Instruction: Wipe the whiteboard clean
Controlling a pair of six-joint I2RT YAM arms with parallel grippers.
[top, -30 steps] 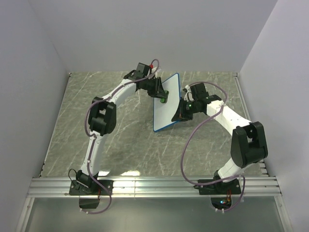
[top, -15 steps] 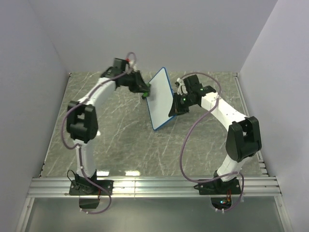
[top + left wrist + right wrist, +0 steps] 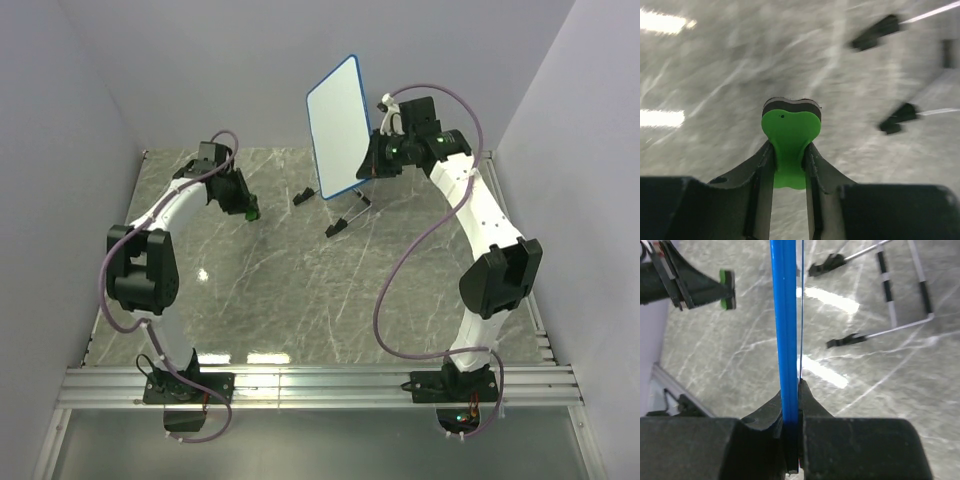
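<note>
Grey marbled desk (image 3: 260, 290), walled on three sides, both arms reaching over it. The whiteboard (image 3: 335, 125) is up off the desk, tilted, standing up and out from the right hand (image 3: 372, 160). That hand is clamped narrow on the board's blue rim at a lower corner.

A wire stand (image 3: 345, 208) with black feet lies on the desk just below the right hand and toward the left arm. Can't tell from above whether it touches the board's bottom edge.

The left hand (image 3: 245, 207) is low over the desk, well apart from the board, with a foot of the stand between the two. Its fingers pinch a small green eraser (image 3: 251, 213) that pokes out past the tips.

The right wrist view gives only the board's thin blue edge running straight out of the hand. Stand wires show to the right of that edge, the left hand with its green tip to the left. The left wrist view shows the eraser's lobed shape and dark back layer, and blurred stand feet ahead. The overhead view shows the eraser only as a green dot.
</note>
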